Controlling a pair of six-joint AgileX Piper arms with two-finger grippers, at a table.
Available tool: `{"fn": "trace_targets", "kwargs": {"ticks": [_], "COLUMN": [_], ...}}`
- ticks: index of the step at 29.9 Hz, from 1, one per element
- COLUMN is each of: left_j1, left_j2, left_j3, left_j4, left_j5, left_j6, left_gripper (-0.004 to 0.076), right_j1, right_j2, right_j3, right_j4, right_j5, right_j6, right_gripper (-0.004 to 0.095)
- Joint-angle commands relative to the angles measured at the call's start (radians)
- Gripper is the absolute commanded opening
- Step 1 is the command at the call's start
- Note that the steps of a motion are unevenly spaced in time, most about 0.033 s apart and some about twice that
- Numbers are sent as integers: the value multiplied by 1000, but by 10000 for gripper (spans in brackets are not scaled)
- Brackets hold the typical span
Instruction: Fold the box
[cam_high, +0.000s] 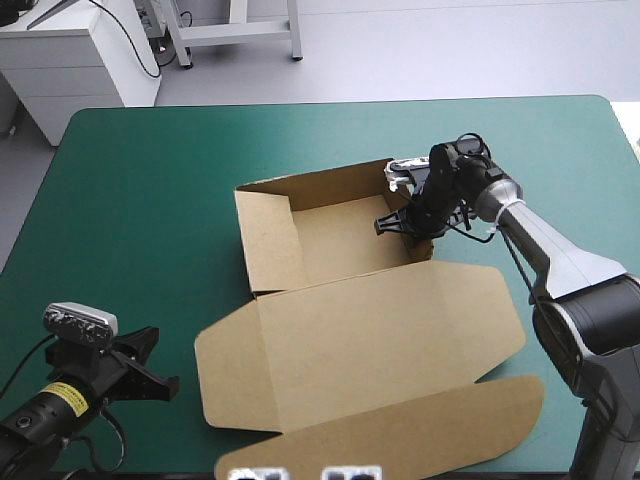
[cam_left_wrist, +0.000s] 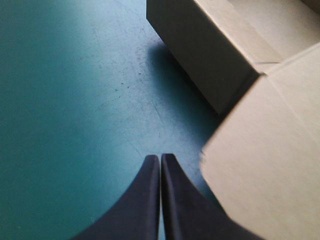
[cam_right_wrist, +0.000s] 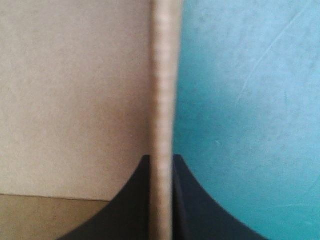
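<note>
One side wall (cam_right_wrist: 161, 100) of the brown box (cam_high: 360, 320) stands edge-on, pinched in the right claw (cam_high: 392, 222); the left claw (cam_left_wrist: 160, 159), closed and empty, sits apart, the box ahead and beside it.

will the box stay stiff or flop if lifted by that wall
Probably stiff locally: the box wall stands straight in the right end effector. The wide flat lid would likely swing at its crease. Thin board, so probably light.

Middle of teal-green bench (cam_high: 140, 200): brown cut-board box (cam_high: 360, 330), part-formed, set slightly askew to bench edges. Far half is open tray with left, far and right walls raised, floor bare. Lid lies flat toward near edge, rounded flaps spread at its left side and near end.
</note>
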Motion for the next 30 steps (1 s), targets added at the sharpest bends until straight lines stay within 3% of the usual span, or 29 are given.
{"fn": "trace_targets", "kwargs": {"ticks": [1,7,13,23,30], "left_j1": [-3,-3,-3,-3,-3], "left_j2": [-24,-51,-53,-53,-53], "left_j3": [-13,-4,-4,-4,-4], "left_j4": [-1,4,-3,-5,-5], "left_j5": [-91,-92,-98,-98,-96], "left_j6": [-9,-9,-10,-10,-10], "left_gripper": [-8,-8,-8,-8,-8], "right_j1": [-5,-37,-168,-464,-572], "right_j2": [-76,-109,-126,-60,70], "right_j3": [-136,-406,-572,-588,-588], "right_j4": [-25,-239,-406,-405,-357], "right_j5": [33,132,132,130,130], "right_j6": [0,17,17,25,40], "right_gripper": [-20,-20,-20,-20,-20]}}
